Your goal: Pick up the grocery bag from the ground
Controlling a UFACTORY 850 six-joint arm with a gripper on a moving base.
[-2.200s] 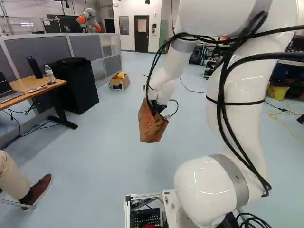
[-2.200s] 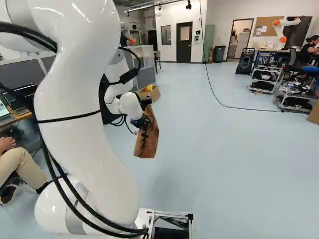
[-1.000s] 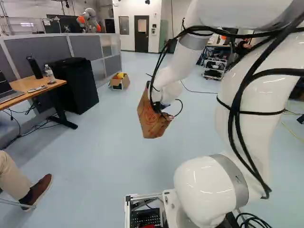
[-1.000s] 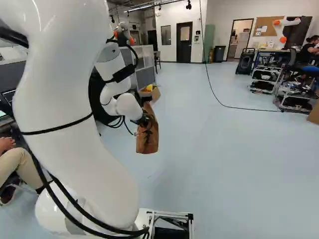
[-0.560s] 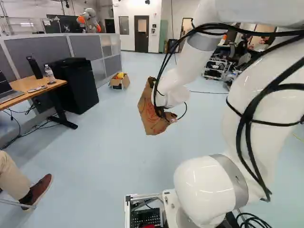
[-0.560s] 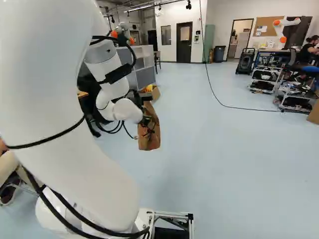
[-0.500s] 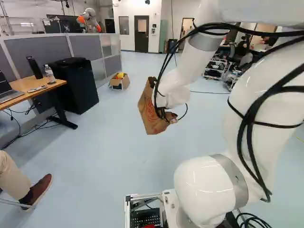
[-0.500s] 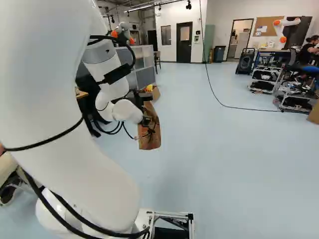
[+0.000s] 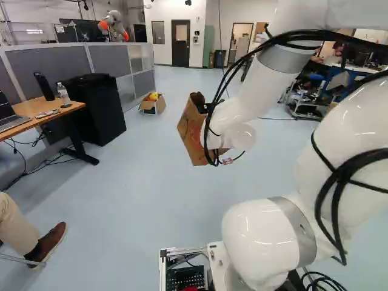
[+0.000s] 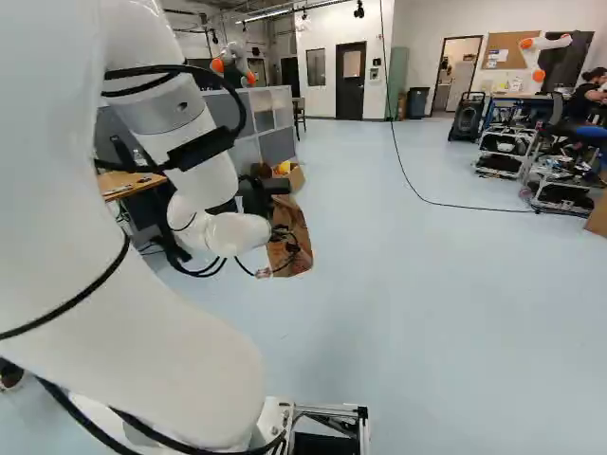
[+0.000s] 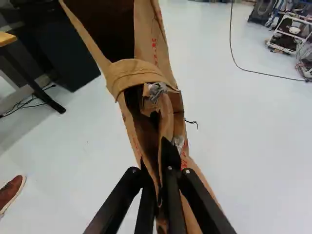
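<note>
From where I stand, the black two-fingered gripper [image 10: 285, 235] has its fingers pinched on a fold of the brown paper grocery bag [image 9: 189, 130], which bears red print. Looking along the gripper [image 11: 155, 163], you can see the paper squeezed from both sides, the dark open mouth of the bag ahead of the fingers, and a crumpled silvery patch [image 11: 157, 90] beside the folded paper rim. The bag is off the ground, tilted, hanging over the pale blue floor [image 9: 151, 188].

Behind the gripper comes the big white arm [image 9: 260, 79], with black cables [image 9: 237, 65] looped along it and hiding part of the bag in the left base view.

Beyond the bag, near the partition, there's an open cardboard box [image 9: 150, 107] with something yellow in it. At the left of the left base view a tall black cabinet [image 9: 100, 112] stands just beside a wooden desk [image 9: 66, 111], which holds a laptop [image 9: 7, 115], a black bottle [image 9: 43, 86] and a clear bottle [image 9: 63, 94]. The grey partition [image 9: 54, 66] runs behind them, and another robot [image 9: 114, 25], white and orange, shows above it. Over at the right of the right base view, a thin black cord [image 10: 446, 204] trails across the floor toward the loaded carts [image 10: 503, 152].
</note>
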